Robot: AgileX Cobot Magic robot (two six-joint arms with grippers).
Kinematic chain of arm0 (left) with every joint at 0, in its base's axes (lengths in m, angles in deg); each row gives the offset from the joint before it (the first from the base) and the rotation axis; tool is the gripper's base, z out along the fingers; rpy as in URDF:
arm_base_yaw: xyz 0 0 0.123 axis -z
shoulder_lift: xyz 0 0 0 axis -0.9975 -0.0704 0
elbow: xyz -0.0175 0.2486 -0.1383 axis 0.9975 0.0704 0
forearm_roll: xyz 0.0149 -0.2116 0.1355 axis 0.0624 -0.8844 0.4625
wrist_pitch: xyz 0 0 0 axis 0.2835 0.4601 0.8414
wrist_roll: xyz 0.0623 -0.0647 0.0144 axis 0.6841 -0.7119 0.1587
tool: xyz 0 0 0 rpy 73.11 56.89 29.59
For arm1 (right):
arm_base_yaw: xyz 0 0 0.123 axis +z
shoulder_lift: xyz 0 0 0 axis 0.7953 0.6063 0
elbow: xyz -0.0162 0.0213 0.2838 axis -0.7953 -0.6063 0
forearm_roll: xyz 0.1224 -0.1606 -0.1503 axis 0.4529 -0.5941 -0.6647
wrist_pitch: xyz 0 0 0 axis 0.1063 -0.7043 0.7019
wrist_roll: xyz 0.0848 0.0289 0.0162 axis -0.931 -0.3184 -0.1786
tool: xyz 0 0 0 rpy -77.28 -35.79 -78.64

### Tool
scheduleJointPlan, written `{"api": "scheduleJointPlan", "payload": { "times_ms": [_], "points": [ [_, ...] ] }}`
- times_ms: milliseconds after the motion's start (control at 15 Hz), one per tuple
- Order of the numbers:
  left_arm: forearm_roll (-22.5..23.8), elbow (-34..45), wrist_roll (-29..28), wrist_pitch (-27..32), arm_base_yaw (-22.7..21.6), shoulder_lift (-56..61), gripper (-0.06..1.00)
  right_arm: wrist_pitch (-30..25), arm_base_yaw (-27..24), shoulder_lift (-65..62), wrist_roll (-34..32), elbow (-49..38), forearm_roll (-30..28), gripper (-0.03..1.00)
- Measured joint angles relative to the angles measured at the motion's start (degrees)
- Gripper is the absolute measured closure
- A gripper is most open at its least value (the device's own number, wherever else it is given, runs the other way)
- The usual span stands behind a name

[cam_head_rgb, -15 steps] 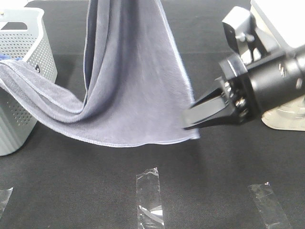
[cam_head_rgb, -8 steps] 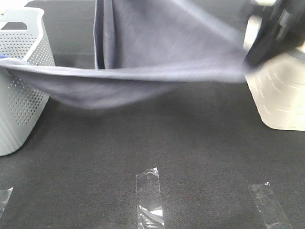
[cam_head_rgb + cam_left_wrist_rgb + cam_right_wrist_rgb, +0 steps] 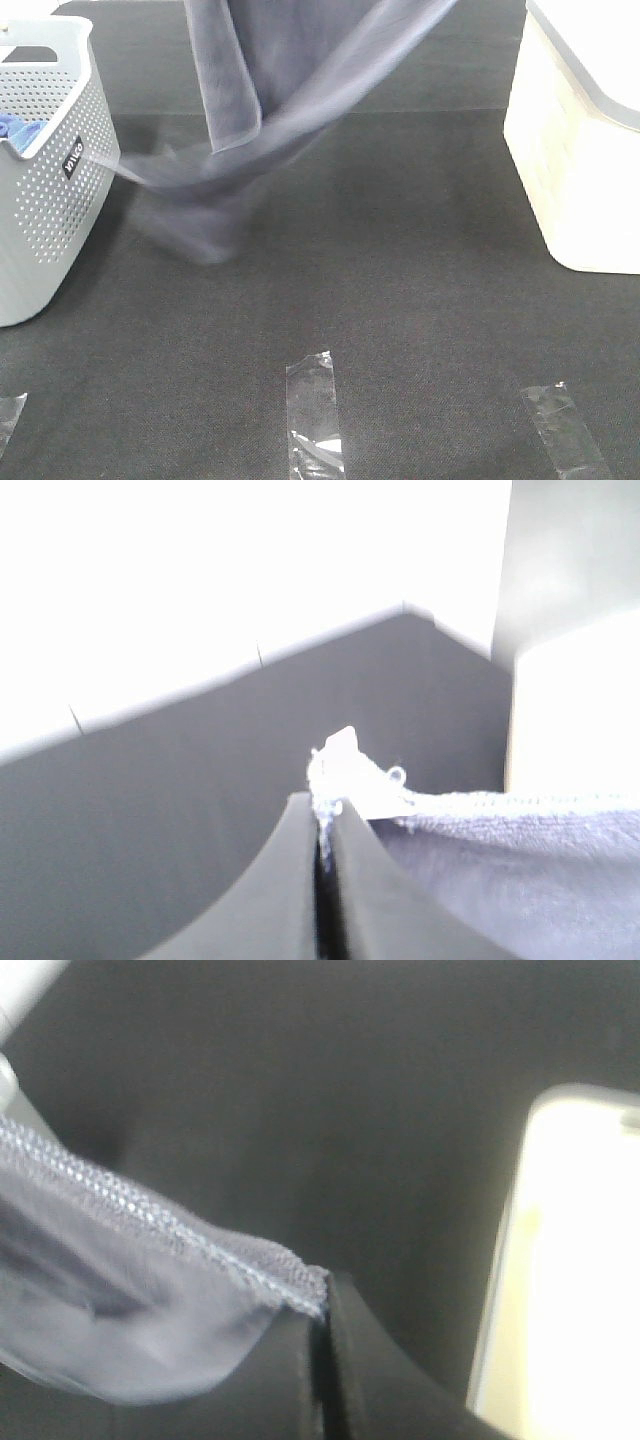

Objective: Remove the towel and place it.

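The grey-lavender towel [image 3: 270, 90] hangs from above the top edge of the exterior view, its low fold blurred just above the black table, its tail close to the grey basket [image 3: 45, 180]. Both grippers are out of the exterior view. In the left wrist view my left gripper [image 3: 325, 830] is shut on a towel corner [image 3: 480, 850] with its white tag [image 3: 345, 765]. In the right wrist view my right gripper [image 3: 320, 1330] is shut on the towel's stitched hem [image 3: 150, 1215].
The perforated grey basket stands at the left with a bright blue cloth [image 3: 15, 128] inside. A cream bin [image 3: 585, 150] stands at the right. Clear tape strips [image 3: 312, 415] lie on the black table near the front edge.
The right gripper has lifted its towel corner up and out of the exterior view. The towel has pulled off the basket rim and now hangs bunched between both raised grippers.
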Motion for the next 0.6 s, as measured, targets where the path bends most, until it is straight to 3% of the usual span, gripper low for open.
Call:
{"api": "scheduleJointPlan", "payload": {
  "times_ms": [200, 333, 600],
  "points": [
    [3.8, 0.0, 0.0, -1.5, 0.2, 2.2, 0.94, 3.4, 0.5, 0.0, 0.0, 5.2, 1.8, 0.97],
    [4.1, 0.0, 0.0, 1.5, 0.5, 2.7, 0.94, 2.9, 0.5, 0.1, 0.0, 5.4, 2.2, 0.97],
    [4.0, 0.0, 0.0, 20.9, 0.5, -0.1, 0.94, -4.6, 0.5, 4.2, 0.3, 4.9, 5.8, 0.97]
  ]
}}
